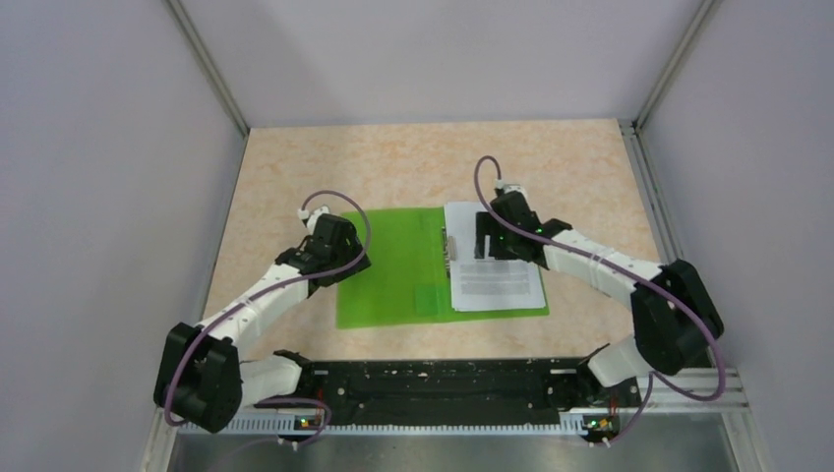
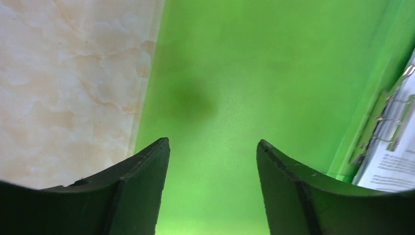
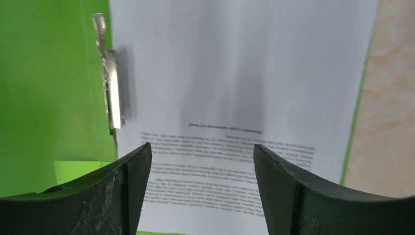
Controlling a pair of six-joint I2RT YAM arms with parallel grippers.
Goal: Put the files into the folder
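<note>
The green folder [image 1: 403,265] lies open and flat on the table. The files [image 1: 492,280], white sheets with printed text, lie on its right half beside the metal clip [image 1: 450,251]. My left gripper [image 1: 339,251] is open and empty over the folder's left edge; its view shows the green cover [image 2: 254,73] between the jaws and the files' edge [image 2: 396,156] at the right. My right gripper [image 1: 497,236] is open and empty just above the files [image 3: 235,73], with the clip [image 3: 112,88] to its left and the folder's green [image 3: 44,73] beyond.
The beige marbled table [image 1: 433,157] is walled by grey panels on the left, back and right. A black rail [image 1: 443,388] with the arm bases runs along the near edge. Bare table shows left of the folder [image 2: 63,78] and right of it [image 3: 389,98].
</note>
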